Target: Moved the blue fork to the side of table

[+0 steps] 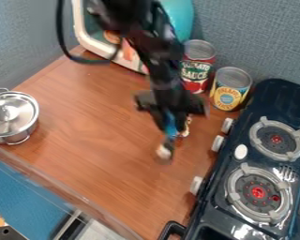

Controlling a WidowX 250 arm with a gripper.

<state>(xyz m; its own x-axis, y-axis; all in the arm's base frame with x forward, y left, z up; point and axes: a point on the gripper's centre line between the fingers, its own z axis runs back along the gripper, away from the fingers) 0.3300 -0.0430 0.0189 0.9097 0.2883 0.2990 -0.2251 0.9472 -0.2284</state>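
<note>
Fork [170, 123] — blue — between the fingers of the gripper [168, 140], in its pinch.

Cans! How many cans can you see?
2. The red can stands at the back, partly behind the arm, and the yellow can stands between it and the stove. The arm might hide another.

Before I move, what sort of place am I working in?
Most likely a toy kitchen: there is a dark stove with round burners, a metal pot with its lid on, and a red food can standing near the stove.
</note>
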